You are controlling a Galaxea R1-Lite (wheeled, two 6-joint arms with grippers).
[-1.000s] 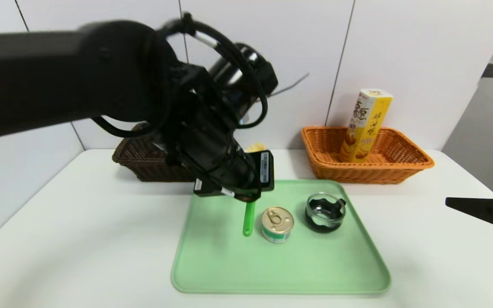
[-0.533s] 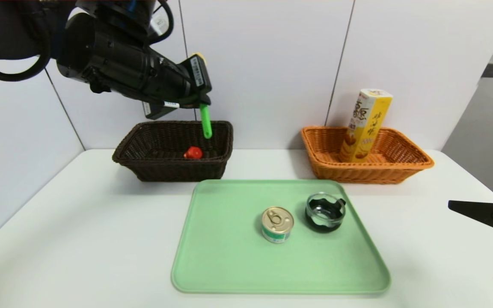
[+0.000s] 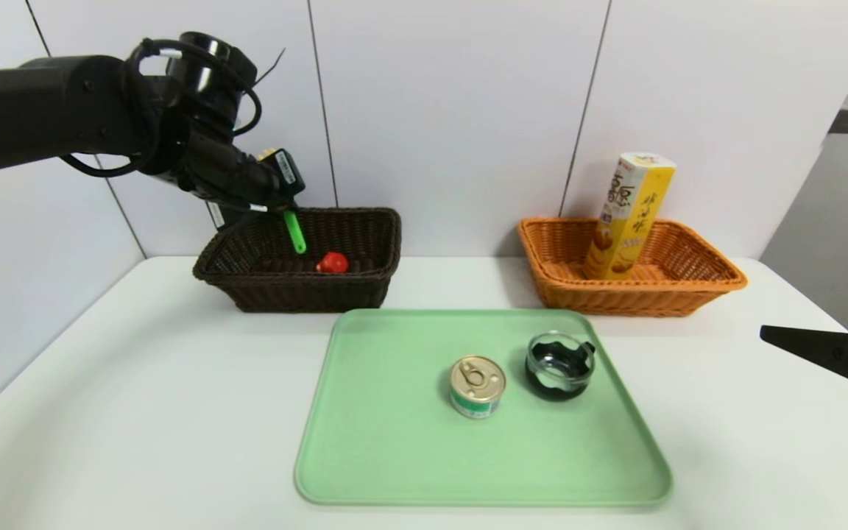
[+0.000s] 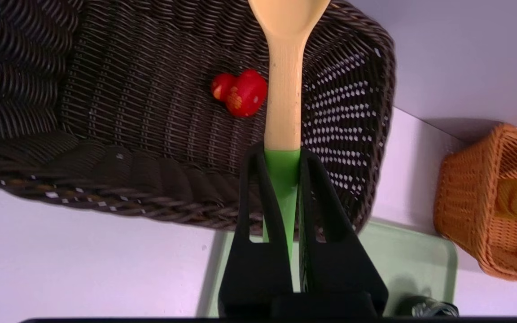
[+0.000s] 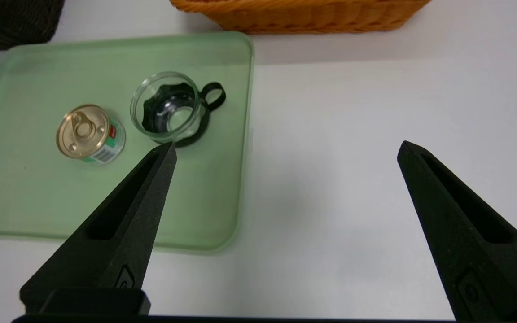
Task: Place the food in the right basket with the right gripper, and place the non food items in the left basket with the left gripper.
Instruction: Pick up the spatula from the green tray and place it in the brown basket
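My left gripper (image 4: 285, 168) clamps the green-handled wooden spoon (image 3: 294, 231) above the dark wicker basket (image 3: 247, 283), which holds a red toy (image 3: 333, 262). At 3 o'clock, the orange basket (image 3: 696, 283) holds a yellow snack box (image 3: 629, 215). My right gripper (image 5: 285, 150) hangs open.

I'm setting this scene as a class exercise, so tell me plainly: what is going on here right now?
The robot is sorting things into two baskets. Its left gripper is shut on a spoon with a green handle, holding it above the dark basket, where a small red toy already lies. The orange basket holds a yellow snack box. A tin can and a glass cup wait on the green tray. The right gripper hangs open over the table beside the tray.
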